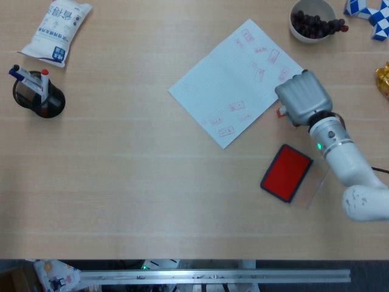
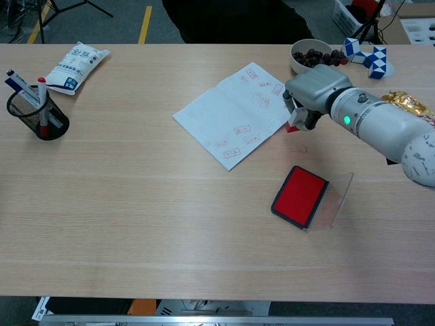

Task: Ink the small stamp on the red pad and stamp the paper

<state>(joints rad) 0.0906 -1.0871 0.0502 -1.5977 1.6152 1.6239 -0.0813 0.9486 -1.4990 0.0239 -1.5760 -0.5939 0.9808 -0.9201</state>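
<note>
Chest view: right hand [image 2: 314,95] apparently grips small stamp [image 2: 295,125].

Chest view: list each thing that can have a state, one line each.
Red pad: lid open, clear lid tilted up beside it.
Paper: flat, bearing red stamp marks.
Small stamp: held by right hand, off the paper's edge.
Bowl: filled with dark fruit.
Pen holder: upright, holding pens.

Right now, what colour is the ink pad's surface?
Red, in a dark frame, clear lid hinged open. The ink pad shows best in the chest view.
</note>
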